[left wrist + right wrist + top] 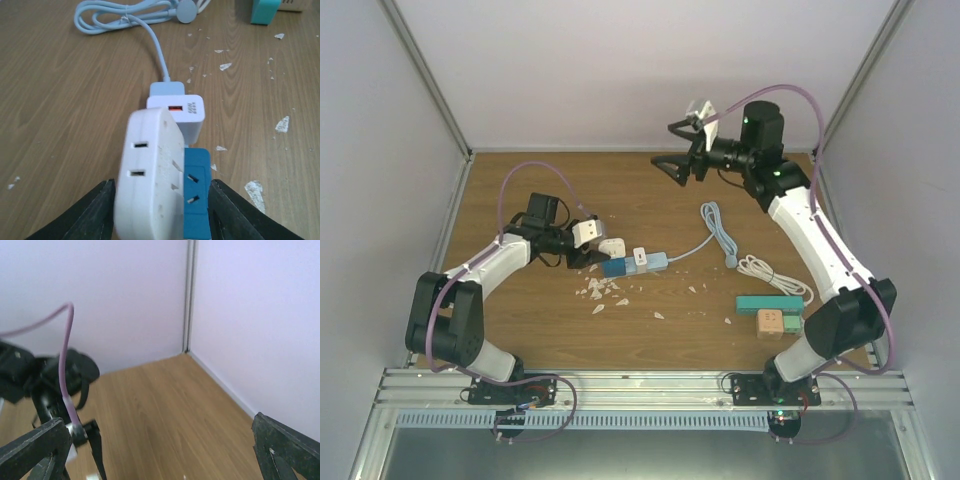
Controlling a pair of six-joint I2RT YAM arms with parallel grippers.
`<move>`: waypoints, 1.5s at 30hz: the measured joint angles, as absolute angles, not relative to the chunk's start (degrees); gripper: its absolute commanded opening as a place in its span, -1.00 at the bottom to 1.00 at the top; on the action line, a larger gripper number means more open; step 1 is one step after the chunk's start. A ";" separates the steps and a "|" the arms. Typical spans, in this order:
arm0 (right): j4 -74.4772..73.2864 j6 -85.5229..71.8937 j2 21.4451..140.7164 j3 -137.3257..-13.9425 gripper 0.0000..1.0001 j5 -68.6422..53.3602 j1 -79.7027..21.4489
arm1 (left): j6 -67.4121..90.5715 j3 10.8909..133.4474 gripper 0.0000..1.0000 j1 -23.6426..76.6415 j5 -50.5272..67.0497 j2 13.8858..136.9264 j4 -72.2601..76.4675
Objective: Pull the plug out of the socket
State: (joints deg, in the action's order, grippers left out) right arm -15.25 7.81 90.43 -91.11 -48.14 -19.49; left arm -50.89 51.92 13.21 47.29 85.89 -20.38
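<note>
Lab enclosure: white panels (pixel 620 70), aluminium framing (pixel 428 75).

Left gripper (pixel 161 215), seen from its own wrist. The two black fingers (pixel 92 212) bracket a white socket block (pixel 147 175) standing up from the blue socket strip (pixel 196 195), one finger on either side of the block. Just beyond, a white charger (pixel 187 117) (orange port facing up) stands apart from the block. A pale blue cable (pixel 157 55) runs from the end of the strip to a loose coil toward the far edge of the wooden table (pixel 60 100). White flakes (pixel 282 124) lie scattered beside the charger. A teal block (pixel 264 10) sits toward the far corner.
</note>
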 measured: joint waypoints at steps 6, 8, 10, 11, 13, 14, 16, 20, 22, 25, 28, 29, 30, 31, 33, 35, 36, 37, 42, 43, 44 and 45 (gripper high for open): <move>-11.60 -9.10 89.95 -97.03 0.99 -46.15 -18.20 | -49.71 54.76 -0.12 13.26 46.22 85.76 -21.04; -10.46 -14.59 90.11 -98.30 0.99 -46.00 -17.45 | -49.43 54.76 -0.16 13.26 46.19 85.60 -21.26; -8.91 -19.25 90.41 -98.76 0.99 -46.11 -16.53 | -48.64 54.76 -0.19 13.37 46.04 85.60 -21.39; -8.19 -21.50 90.76 -98.89 0.99 -46.11 -16.05 | -48.36 54.76 -0.20 13.43 45.98 85.60 -21.41; -6.72 -26.00 91.90 -99.26 0.99 -46.13 -15.18 | -47.92 54.89 -0.23 13.58 45.95 85.67 -21.80; -6.13 -28.14 92.73 -99.77 0.99 -46.19 -14.74 | -47.94 55.11 -0.23 13.65 45.95 85.71 -22.20; -5.41 -31.73 94.41 -100.90 0.99 -46.39 -13.93 | -48.10 55.59 -0.25 13.87 45.98 85.95 -22.72; -3.38 -38.94 96.99 -102.48 0.99 -46.72 -12.43 | -49.23 55.99 -0.32 14.13 45.95 86.32 -23.99; -2.61 -41.52 97.30 -102.50 0.99 -47.07 -12.19 | -49.98 55.99 -0.32 14.28 45.89 86.35 -24.51; -1.45 -45.10 97.32 -102.65 0.99 -47.62 -12.12 | -50.83 55.94 -0.31 14.61 45.74 86.35 -25.04; 0.12 -48.21 97.32 -102.76 0.99 -48.34 -11.90 | -51.22 55.81 -0.35 14.83 45.52 86.35 -25.10; 0.64 -49.06 97.32 -102.78 0.99 -48.51 -11.75 | -51.31 55.70 -0.39 14.92 45.45 86.35 -25.12; 1.28 -49.91 97.32 -102.78 0.99 -48.71 -11.60 | -51.48 55.61 -0.46 15.03 45.32 86.35 -25.15; 1.87 -50.52 97.32 -102.76 0.99 -48.93 -11.49 | -51.53 55.57 -0.52 15.16 45.17 86.35 -25.17; 3.01 -51.00 97.32 -102.78 0.99 -49.36 -11.38 | -51.42 55.55 -0.62 15.46 45.04 86.28 -25.19; 4.05 -50.81 97.32 -102.63 0.99 -50.04 -11.38 | -51.09 55.55 -0.66 15.79 44.97 86.06 -25.19; 4.67 -50.37 97.30 -102.28 0.99 -50.43 -11.38 | -50.96 55.55 -0.68 15.90 44.93 85.95 -25.30; 5.21 -49.63 97.30 -101.73 0.99 -51.20 -11.38 | -50.81 55.55 -0.69 15.99 44.93 85.86 -25.56; 5.41 -40.84 97.01 -96.38 0.99 -54.08 -11.38 | -51.03 55.57 -0.76 16.32 44.99 85.47 -26.68; 5.06 -38.30 96.73 -94.72 0.99 -54.48 -11.40 | -51.09 55.57 -0.78 16.36 44.99 85.43 -26.83; 4.67 -36.12 96.42 -93.32 0.99 -54.74 -11.40 | -51.22 55.57 -0.79 16.38 44.99 85.30 -26.98; 4.25 -33.32 96.05 -91.53 0.99 -55.18 -11.40 | -51.37 55.57 -0.80 16.40 44.99 85.12 -27.20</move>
